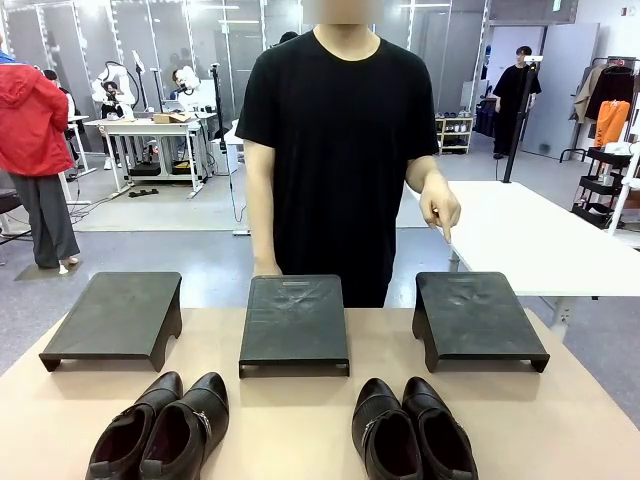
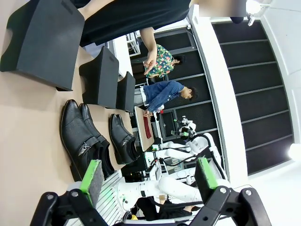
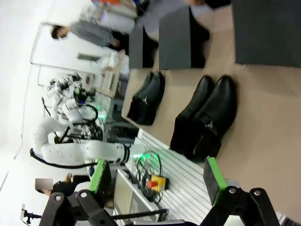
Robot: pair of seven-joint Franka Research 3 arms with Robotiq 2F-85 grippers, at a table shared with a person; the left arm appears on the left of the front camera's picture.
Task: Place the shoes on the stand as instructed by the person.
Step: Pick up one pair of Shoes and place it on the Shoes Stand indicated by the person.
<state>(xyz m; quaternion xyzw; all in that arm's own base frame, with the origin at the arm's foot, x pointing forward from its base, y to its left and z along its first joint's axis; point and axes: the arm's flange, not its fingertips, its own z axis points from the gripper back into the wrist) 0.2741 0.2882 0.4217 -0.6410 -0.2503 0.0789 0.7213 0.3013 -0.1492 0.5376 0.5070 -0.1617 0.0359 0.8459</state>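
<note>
Two pairs of black dress shoes sit at the near edge of the tabletop (image 1: 300,425): left pair (image 1: 160,428) toward the left corner, right pair (image 1: 413,432) right of centre. Three black stands line the far edge: left stand (image 1: 115,315), middle stand (image 1: 293,320), right stand (image 1: 475,315). The person (image 1: 340,140) points a hand (image 1: 440,210) down over the right stand. Left gripper (image 2: 148,172) is spread wide and holds nothing. Right gripper (image 3: 156,172) likewise, and both are clear of the shoes.

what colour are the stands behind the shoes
Matte black, all three stands; it shows best in the front view.
</note>
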